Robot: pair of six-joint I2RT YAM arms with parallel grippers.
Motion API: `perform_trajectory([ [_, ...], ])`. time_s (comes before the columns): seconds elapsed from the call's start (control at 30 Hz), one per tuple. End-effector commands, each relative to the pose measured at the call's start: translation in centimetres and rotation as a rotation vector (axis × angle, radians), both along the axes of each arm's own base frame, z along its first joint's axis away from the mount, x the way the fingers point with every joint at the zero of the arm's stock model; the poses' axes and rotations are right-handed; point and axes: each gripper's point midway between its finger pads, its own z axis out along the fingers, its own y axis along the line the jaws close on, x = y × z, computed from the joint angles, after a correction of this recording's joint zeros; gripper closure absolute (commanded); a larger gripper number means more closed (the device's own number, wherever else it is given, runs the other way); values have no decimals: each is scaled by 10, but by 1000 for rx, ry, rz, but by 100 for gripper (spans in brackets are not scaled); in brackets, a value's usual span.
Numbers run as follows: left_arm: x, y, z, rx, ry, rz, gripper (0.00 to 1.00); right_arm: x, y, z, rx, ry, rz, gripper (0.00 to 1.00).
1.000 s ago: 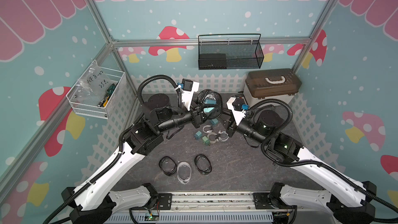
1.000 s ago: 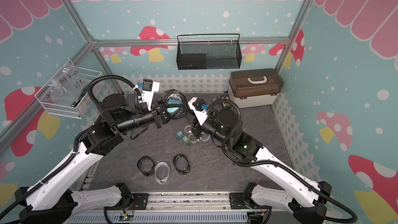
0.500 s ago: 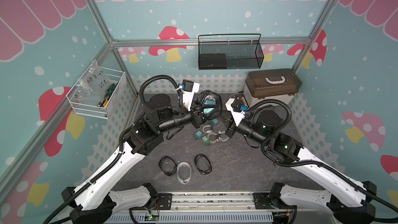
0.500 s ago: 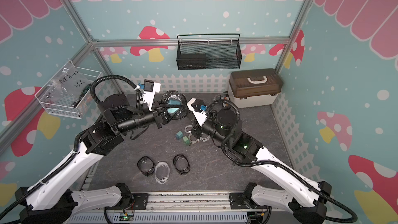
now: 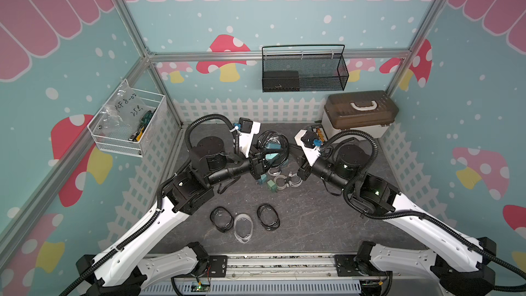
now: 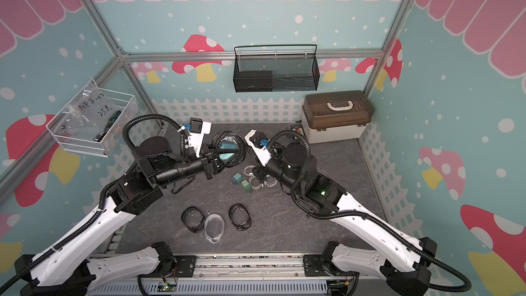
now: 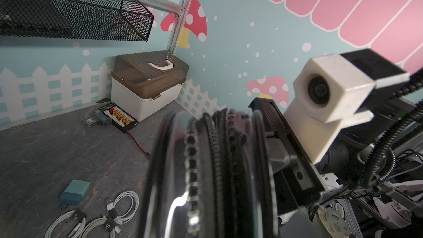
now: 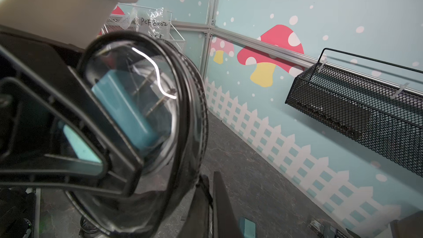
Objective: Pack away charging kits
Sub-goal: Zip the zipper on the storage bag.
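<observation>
My left gripper [image 5: 264, 161] is shut on a black-rimmed pouch [image 5: 273, 148], holding it on edge above the table's middle. A teal charger [image 8: 123, 108] shows through its clear window. The right gripper [image 8: 211, 179] stands at the pouch's rim, shut on a thin black zipper pull there. In the left wrist view the pouch [image 7: 206, 168] hides the jaws. Three loose chargers [image 5: 263, 178] [image 5: 271, 185] and coiled white cables [image 5: 284, 180] lie under the grippers. Two black-rimmed pouches [image 5: 221, 219] [image 5: 268, 217] and a clear one [image 5: 244, 227] lie near the front.
A beige box with a brown lid [image 5: 358, 112] stands at the back right, with a black board with orange connectors [image 7: 119, 116] beside it. A black mesh basket [image 5: 303, 72] hangs on the back wall. A white wire basket [image 5: 128, 126] hangs on the left wall.
The right gripper's jaws have closed at the pouch's rim. The left arm and the held pouch have come down a little; the right arm has hardly moved.
</observation>
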Motion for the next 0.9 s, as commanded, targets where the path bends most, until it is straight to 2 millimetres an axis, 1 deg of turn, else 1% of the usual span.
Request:
perform_trajectory([
  [0.0, -7, 5, -29, 63, 51, -9, 100, 12, -25, 52, 87, -113, -126, 100],
  [0.17, -8, 4, -46, 89, 73, -16, 100, 13, -21, 60, 72, -132, -119, 100],
  [0.4, -2, 5, -84, 149, 123, 10, 100, 7, -19, 81, 60, -197, -83, 100],
  [0.5, -2, 2, -97, 170, 143, -2, 100, 6, -16, 88, 53, -219, -72, 100],
  [0.6, -4, -2, -105, 180, 154, -28, 100, 6, -14, 96, 55, -232, -65, 100],
  [0.67, -5, -3, -104, 179, 147, -40, 100, 4, -12, 99, 71, -228, -49, 100],
  [0.73, -5, -3, -98, 174, 132, -38, 100, -1, -9, 100, 98, -217, -15, 100],
  [0.87, -7, -6, -73, 119, 77, -63, 76, -13, -13, 100, 216, -192, 31, 100],
])
